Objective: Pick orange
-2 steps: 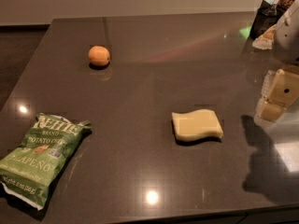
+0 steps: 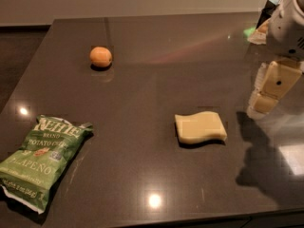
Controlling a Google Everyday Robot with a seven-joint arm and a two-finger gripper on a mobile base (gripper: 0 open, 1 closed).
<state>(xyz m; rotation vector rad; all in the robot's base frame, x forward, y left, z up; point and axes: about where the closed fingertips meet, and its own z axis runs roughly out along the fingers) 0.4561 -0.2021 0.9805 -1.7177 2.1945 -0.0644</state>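
The orange (image 2: 100, 57) is a small round orange-yellow fruit resting on the dark table (image 2: 152, 165) at the far left. My gripper (image 2: 262, 103) hangs from the white arm (image 2: 287, 27) at the right edge of the view, well above the table surface. It is far to the right of the orange, with the width of the table between them. It holds nothing that I can see.
A pale yellow wavy sponge (image 2: 200, 127) lies mid-table, just left of the gripper. A green chip bag (image 2: 40, 160) lies at the near left. Some items (image 2: 261, 30) sit at the far right corner behind the arm. The table's front edge runs along the bottom.
The gripper has shifted slightly to the left. The orange, sponge and chip bag have not moved.
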